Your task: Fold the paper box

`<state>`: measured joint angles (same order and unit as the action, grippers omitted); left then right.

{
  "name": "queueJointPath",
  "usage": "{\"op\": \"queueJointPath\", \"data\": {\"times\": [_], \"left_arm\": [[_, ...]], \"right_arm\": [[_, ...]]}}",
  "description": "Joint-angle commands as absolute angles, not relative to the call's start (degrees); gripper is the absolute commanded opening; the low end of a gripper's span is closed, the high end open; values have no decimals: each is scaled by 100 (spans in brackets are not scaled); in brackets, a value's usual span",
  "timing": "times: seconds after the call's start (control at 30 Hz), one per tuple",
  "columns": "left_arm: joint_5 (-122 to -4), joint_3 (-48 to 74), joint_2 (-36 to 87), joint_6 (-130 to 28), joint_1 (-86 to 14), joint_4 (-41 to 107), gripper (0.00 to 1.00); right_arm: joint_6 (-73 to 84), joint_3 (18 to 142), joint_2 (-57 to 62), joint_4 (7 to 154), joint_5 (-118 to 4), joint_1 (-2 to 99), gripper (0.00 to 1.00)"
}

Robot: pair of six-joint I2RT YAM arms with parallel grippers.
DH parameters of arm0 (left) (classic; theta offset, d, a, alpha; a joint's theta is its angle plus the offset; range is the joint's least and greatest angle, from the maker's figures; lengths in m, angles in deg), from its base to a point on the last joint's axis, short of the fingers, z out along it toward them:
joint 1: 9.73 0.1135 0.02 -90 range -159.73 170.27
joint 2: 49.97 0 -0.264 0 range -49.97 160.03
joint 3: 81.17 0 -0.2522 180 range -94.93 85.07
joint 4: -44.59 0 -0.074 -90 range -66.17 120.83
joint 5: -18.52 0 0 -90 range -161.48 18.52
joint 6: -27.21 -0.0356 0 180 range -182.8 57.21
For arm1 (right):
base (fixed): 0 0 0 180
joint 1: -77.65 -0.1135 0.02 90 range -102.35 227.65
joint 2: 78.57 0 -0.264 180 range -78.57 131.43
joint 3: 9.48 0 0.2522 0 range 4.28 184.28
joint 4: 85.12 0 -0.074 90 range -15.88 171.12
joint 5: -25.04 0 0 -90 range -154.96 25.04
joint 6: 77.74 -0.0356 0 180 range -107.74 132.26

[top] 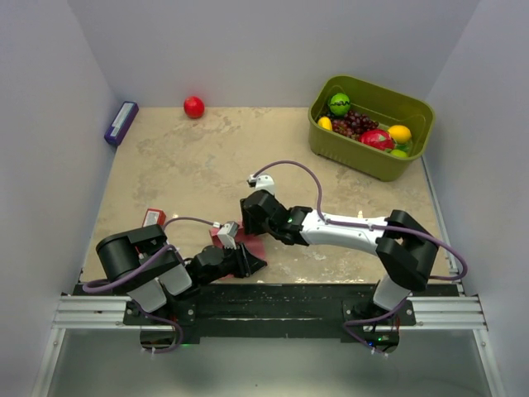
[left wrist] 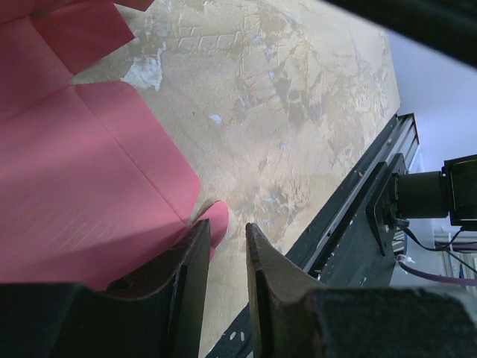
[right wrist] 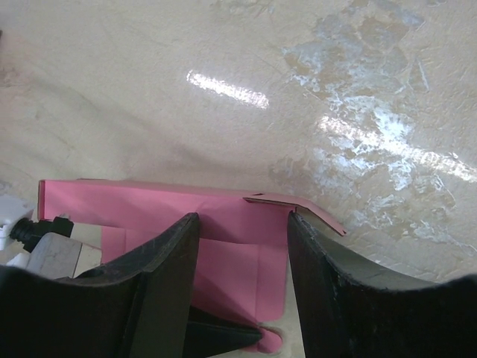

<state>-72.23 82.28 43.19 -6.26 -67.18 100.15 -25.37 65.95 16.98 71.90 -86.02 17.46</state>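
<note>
Since the paper box (top: 248,246) lies nearly flat on the bench (top: 207,157), close to its near edge and between the two arms, the coming fold turns on how the sheet sits to each claw. The left claw (left wrist: 225,227) is at it from the near side; in the left wrist view the pink sheet spreads away up and to the left of the fingers, and one small rounded tab (left wrist: 218,216) shows just at their tips. Those jaws stand only narrowly apart, and bare bench shows through the gap; I judge that they grip nothing, though whether one fingertip presses on the tab's edge is hidden.

The right claw (right wrist: 242,220) hangs over the far side of the sheet with its jaws well apart, holding nothing; the pink blank simply lies below and ahead of them. In its view the long edge of the blank runs crosswise, left to right, square to the line of the fingers; a short flap (right wrist: 298,205) stands slightly lifted just beside the tip of the right-hand finger.

Both claws are at the box and the left is clearly nearer; I judge the right one better placed for the raised flap, which lies just ahead of its fingertip, while the left could pin the near corner. With the blank mostly flat, the folding looks to be at an early stage.
</note>
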Motion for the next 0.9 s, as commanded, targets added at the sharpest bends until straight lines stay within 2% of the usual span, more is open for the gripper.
{"op": "queueJointPath", "data": {"times": [0.0,0.57,0.87], "left_arm": [[-7279,8630,4363,-654,-6774,9745,31],[-7288,8709,4407,-672,-6774,9789,31],[-7288,8709,4460,-663,-6774,9807,31]], "right_arm": [[-2799,6432,1679,7417,-7957,1849,54],[-3661,5641,1688,9086,-6233,2482,50],[-4135,5430,1776,9772,-5793,2544,46]]}}
